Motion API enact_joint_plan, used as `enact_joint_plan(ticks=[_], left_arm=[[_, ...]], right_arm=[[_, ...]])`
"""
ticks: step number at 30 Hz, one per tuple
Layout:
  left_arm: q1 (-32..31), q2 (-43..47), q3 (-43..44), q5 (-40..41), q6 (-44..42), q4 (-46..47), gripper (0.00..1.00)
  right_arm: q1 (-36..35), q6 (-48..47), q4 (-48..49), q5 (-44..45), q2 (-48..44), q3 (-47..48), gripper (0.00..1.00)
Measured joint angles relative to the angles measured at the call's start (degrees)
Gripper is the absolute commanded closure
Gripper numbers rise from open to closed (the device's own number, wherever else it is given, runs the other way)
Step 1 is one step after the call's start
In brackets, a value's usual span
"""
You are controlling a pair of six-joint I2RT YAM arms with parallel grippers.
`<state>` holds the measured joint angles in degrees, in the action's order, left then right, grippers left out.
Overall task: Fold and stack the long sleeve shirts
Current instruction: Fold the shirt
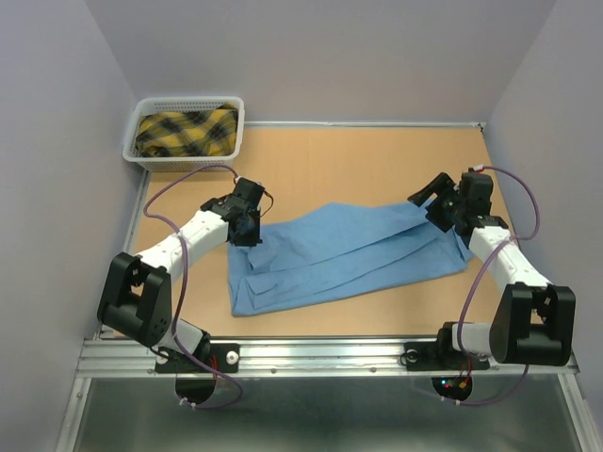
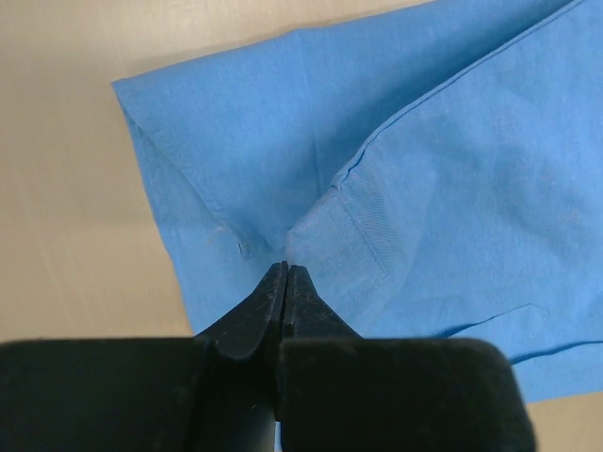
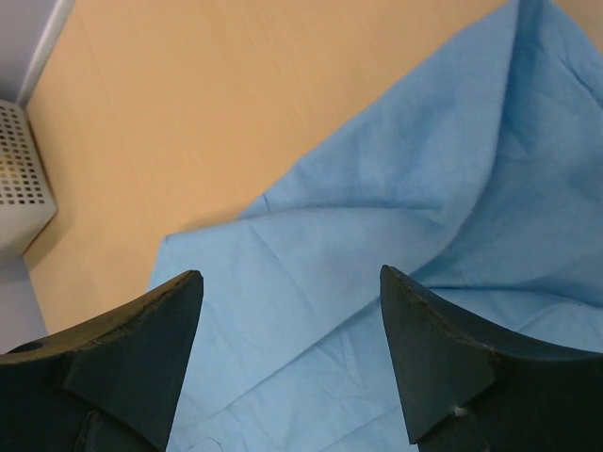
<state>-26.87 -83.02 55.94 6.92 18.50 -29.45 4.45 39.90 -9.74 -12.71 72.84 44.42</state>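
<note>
Left wrist shows blue shirt (image 2: 415,160) pinched in left hand (image 2: 285,271).

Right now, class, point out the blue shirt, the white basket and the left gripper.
blue shirt (image 1: 349,254): top view, middle of the cloth.
white basket (image 1: 179,163): top view, its near wall.
left gripper (image 2: 285,270): left wrist view, between its shut fingertips.

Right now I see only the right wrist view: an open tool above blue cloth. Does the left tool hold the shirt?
Observer: Yes. The left tool is shut, pinching the blue shirt near its left end.
Operator: Is there another garment?
Observer: A yellow and black plaid cloth lies in the white basket at the far left corner.
Operator: How does the shirt lie?
Observer: Stretched left to right across the table, with loose diagonal folds.
</note>
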Motion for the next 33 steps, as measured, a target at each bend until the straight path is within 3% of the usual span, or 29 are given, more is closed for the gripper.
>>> enact_joint_plan(ticks=[9, 14, 16, 26, 30, 33], left_arm=[[0.0, 2.2, 8.3, -3.3, 0.0, -5.1, 0.92], [0.1, 4.3, 8.0, -2.8, 0.3, -5.1, 0.88], [0.3, 4.0, 6.1, -2.1, 0.7, -5.0, 0.8], [0.4, 1.0, 4.5, 2.7, 2.0, -8.5, 0.12], [0.4, 3.0, 6.2, 1.5, 2.3, -8.5, 0.11], [0.4, 7.0, 6.6, -2.0, 3.0, -6.0, 0.18]], right_arm=[[0.0, 0.2, 1.9, -5.4, 1.2, 2.5, 0.2], [0.0, 0.2, 2.8, -6.3, 1.2, 2.3, 0.2], [0.0, 0.2, 3.2, -6.4, 1.0, 1.9, 0.2], [0.0, 0.0, 3.4, -6.4, 0.8, 1.5, 0.2], [0.0, 0.0, 4.0, -7.6, 1.6, 1.6, 0.2], [-0.2, 0.7, 4.7, -9.3, 3.0, 1.6, 0.2]])
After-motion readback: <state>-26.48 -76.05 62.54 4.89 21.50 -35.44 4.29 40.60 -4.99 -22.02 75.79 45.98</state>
